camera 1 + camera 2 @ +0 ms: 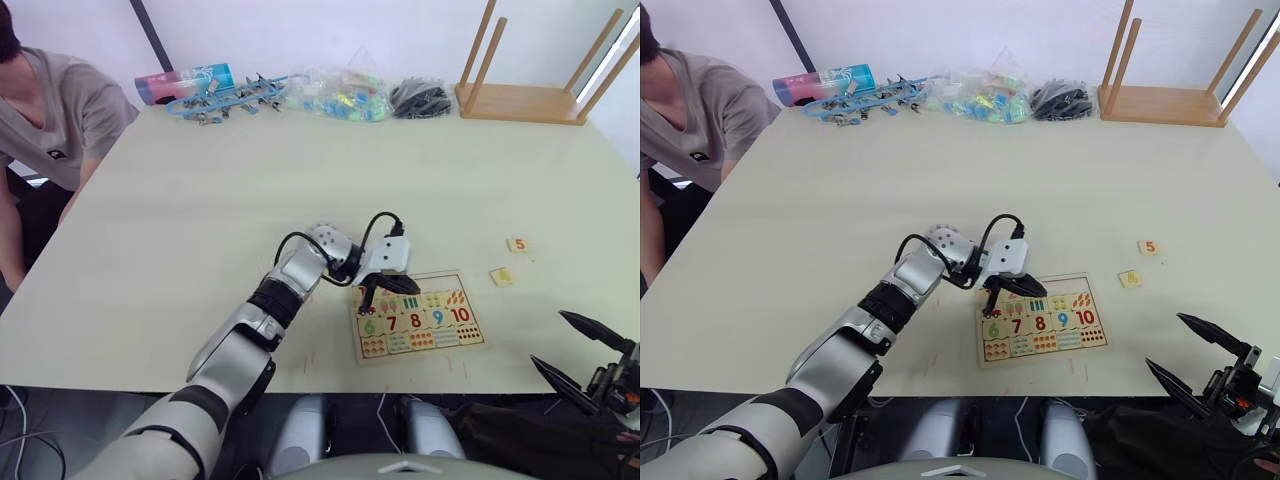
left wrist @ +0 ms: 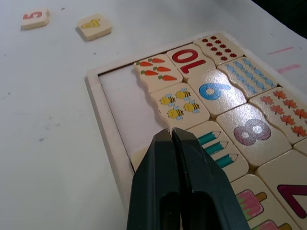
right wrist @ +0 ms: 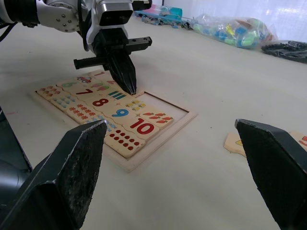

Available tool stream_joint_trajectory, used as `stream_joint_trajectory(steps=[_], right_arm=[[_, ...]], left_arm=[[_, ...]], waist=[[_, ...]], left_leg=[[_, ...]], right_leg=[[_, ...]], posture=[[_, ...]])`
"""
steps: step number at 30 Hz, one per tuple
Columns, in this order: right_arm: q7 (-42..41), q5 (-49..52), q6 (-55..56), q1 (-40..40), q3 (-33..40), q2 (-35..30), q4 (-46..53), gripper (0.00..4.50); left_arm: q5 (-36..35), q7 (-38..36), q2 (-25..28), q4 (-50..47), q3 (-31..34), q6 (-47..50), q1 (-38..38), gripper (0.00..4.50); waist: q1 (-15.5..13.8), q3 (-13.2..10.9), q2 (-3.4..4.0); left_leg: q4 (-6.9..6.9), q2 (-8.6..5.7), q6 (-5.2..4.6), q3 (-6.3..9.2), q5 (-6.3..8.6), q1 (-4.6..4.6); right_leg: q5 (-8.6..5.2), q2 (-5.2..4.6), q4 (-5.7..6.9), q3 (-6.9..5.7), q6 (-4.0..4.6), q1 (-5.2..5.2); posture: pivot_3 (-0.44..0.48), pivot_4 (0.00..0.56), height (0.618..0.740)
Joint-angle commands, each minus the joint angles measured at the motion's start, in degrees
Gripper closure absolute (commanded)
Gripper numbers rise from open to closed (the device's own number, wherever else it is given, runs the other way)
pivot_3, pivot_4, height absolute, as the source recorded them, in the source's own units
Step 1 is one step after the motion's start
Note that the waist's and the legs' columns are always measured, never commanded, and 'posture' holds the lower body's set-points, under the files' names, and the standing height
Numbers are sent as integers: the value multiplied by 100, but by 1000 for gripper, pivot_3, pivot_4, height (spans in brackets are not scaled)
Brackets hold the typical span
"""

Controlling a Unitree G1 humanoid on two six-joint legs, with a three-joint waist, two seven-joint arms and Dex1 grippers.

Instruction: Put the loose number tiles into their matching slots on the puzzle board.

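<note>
The puzzle board (image 1: 420,322) lies near the table's front edge, with digits 6 to 10 and picture squares in place. My left gripper (image 2: 171,134) is shut, its tip down on the board's top row beside the pencil picture (image 2: 218,146). A pale tile edge (image 2: 135,158) shows just under its fingers. The top-row slots (image 2: 125,98) beyond the tip are bare. Two loose number tiles lie on the table right of the board: the 5 (image 1: 517,244) and a yellow 4 (image 1: 502,276). My right gripper (image 1: 548,338) hangs open off the table's front right, holding nothing.
An upturned wooden stool (image 1: 520,100) stands at the far right corner. Bags of coloured parts (image 1: 340,95), black pieces (image 1: 420,98) and blue toys (image 1: 225,98) line the far edge. A person (image 1: 50,110) sits at the table's left side.
</note>
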State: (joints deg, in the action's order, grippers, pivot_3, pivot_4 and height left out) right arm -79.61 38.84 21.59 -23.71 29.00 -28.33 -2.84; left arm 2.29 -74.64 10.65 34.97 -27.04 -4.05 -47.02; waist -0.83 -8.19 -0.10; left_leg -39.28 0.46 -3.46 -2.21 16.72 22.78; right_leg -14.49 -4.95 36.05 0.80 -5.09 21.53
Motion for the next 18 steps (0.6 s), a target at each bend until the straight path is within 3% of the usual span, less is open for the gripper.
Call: stream_joint_trajectory(steps=[1,18], right_arm=[[-34,36,108,-20,58,-37,34,0],[-77,29,102,55,45,-35,-35,0]], left_arm=[[-30,-13,15,-98,81,59,-31,4424],[-182,11,18,-252,181,281,37,4424]], waist=[[1,0,0],[2,0,0]], left_leg=[[0,0,0,0,0,0],[0,0,0,0,0,-1]], right_leg=[[0,0,0,0,0,0],[0,0,1,0,0,0]], posture=[[0,150,740],[0,150,740]])
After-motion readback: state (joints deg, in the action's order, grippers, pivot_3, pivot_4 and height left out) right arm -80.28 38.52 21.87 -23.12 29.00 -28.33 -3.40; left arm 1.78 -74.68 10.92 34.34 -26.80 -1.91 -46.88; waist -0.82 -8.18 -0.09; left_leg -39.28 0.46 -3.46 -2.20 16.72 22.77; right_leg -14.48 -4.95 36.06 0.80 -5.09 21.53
